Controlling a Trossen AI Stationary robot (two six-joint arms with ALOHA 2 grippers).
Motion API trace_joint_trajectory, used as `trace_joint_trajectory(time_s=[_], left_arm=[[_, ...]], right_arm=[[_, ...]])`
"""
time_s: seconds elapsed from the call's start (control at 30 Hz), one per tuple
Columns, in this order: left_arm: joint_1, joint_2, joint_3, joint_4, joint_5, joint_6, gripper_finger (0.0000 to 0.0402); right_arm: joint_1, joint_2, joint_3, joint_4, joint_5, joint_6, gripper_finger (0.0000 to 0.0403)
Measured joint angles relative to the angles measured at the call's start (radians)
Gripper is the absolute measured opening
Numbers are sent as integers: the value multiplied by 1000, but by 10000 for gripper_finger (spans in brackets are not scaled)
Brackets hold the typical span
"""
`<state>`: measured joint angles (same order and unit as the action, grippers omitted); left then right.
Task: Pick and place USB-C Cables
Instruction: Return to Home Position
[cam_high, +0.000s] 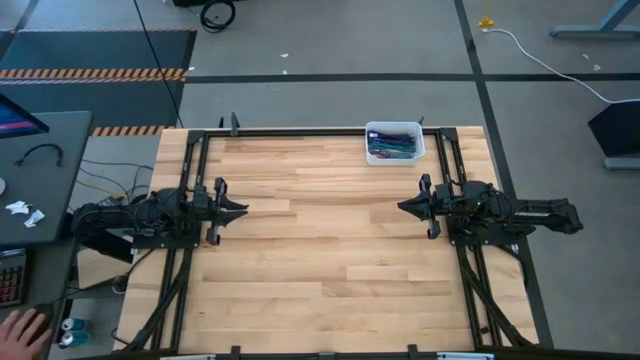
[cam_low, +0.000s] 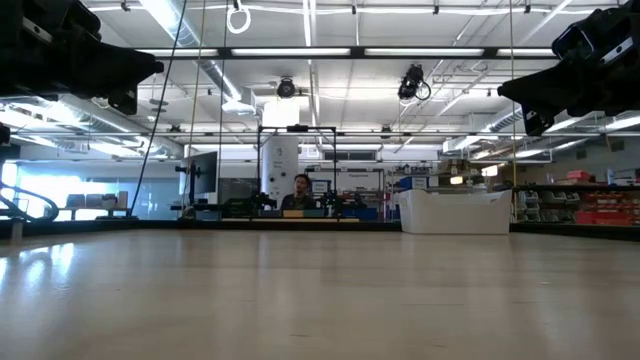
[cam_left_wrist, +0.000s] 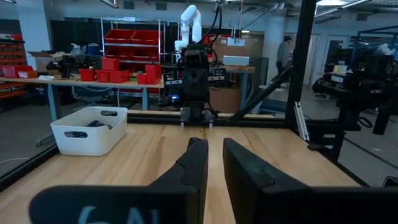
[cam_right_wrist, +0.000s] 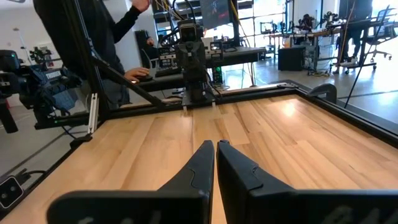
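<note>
Now, cables (cam_high: 392, 148): heaped in the bin (cam_high: 395, 126).
Left pincer (cam_high: 243, 210): narrow gap, empty, over counter (cam_high: 330, 262).
Right pincer (cam_high: 402, 207): closed, empty.

Workshop bkgd: grey floor (cam_high: 330, 40), red-bin shelving (cam_left_wrist: 127, 36), ceiling strip lights (cam_low: 290, 52).

Left gripper (cam_high: 241, 210) slightly parted, right gripper (cam_high: 403, 207) closed (both arms raised, facing inward)

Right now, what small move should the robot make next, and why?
Probably just park: the cables lie in the white bin, none shows on the table, and the left gripper and right gripper hang empty at their own sides.
</note>
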<state>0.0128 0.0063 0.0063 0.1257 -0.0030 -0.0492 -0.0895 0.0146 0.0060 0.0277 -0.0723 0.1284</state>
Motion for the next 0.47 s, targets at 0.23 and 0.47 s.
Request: trace_joint_trajectory(time_s=[0.23, 0.47], left_arm=[[0, 0, 0, 0, 0, 0, 60], [0, 0, 0, 0, 0, 0, 51]], right_arm=[[0, 0, 0, 0, 0, 0, 23], [0, 0, 0, 0, 0, 0, 23]])
